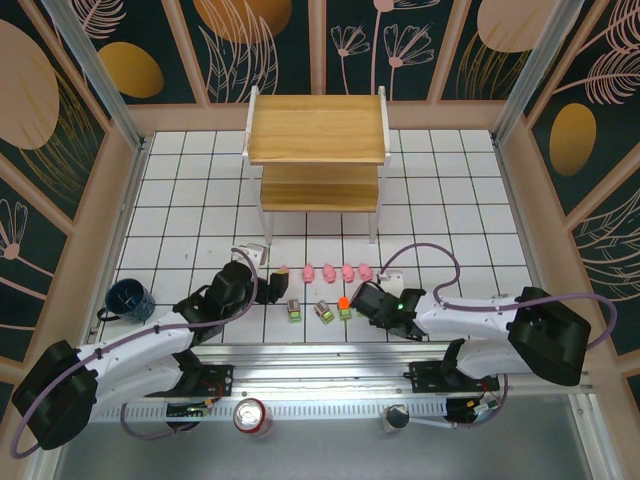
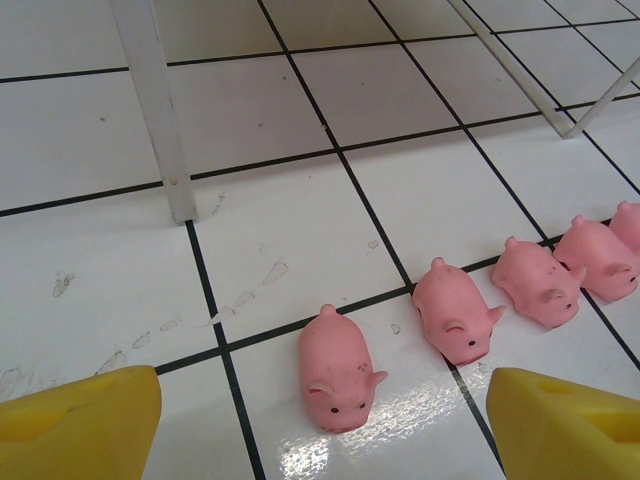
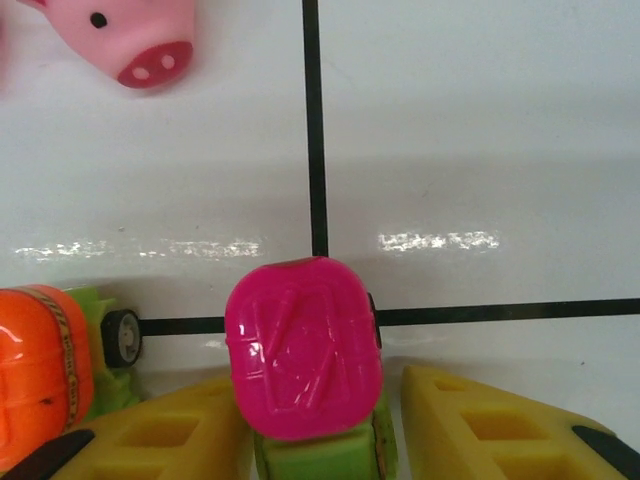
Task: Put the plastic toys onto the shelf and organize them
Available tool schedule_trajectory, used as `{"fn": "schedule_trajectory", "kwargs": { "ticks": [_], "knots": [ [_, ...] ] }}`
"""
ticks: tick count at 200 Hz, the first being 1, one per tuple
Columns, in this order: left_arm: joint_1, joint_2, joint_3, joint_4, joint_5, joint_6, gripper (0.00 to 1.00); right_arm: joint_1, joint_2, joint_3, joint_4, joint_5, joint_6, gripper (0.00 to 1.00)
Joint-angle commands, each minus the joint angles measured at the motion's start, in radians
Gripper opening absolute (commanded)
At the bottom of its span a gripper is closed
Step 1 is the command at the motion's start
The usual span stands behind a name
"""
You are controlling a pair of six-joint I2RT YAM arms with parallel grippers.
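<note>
The shelf (image 1: pixel 317 150) stands at the back of the tiled table, both boards bare. Several pink pigs (image 1: pixel 329 271) lie in a row in front of it. My left gripper (image 2: pixel 325 430) is open, its yellow fingertips (image 2: pixel 80 425) wide to either side of the leftmost pig (image 2: pixel 338 368), which lies on the tiles; further pigs (image 2: pixel 455 305) trail off to the right. My right gripper (image 3: pixel 320 440) is part open around a magenta-topped, green-based piece (image 3: pixel 303 345) low over the tiles. An orange-topped piece (image 3: pixel 40 375) stands just to its left. Two grey-topped pieces (image 1: pixel 294 309) sit near the front.
A dark blue mug (image 1: pixel 130 298) stands at the left edge, beside my left arm. A red can (image 1: pixel 252 417) rests on the rail in front. One white shelf leg (image 2: pixel 155 110) rises just beyond the pigs. Patterned walls enclose the table.
</note>
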Motion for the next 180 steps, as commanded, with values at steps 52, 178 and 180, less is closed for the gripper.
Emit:
{"fn": "schedule_trajectory", "kwargs": {
  "ticks": [52, 178, 180],
  "knots": [
    [-0.006, 0.006, 0.018, 0.035, -0.020, 0.010, 0.85, 0.008, 0.014, 0.019, -0.012, 0.040, -0.024, 0.29],
    [-0.005, -0.057, -0.001, 0.067, -0.085, 0.033, 0.90, 0.011, -0.091, 0.303, -0.204, 0.227, -0.064, 0.20],
    [-0.006, -0.052, 0.000, 0.070, -0.084, 0.036, 0.91, 0.010, -0.089, 0.313, -0.204, 0.229, -0.069, 0.20]
  ]
}}
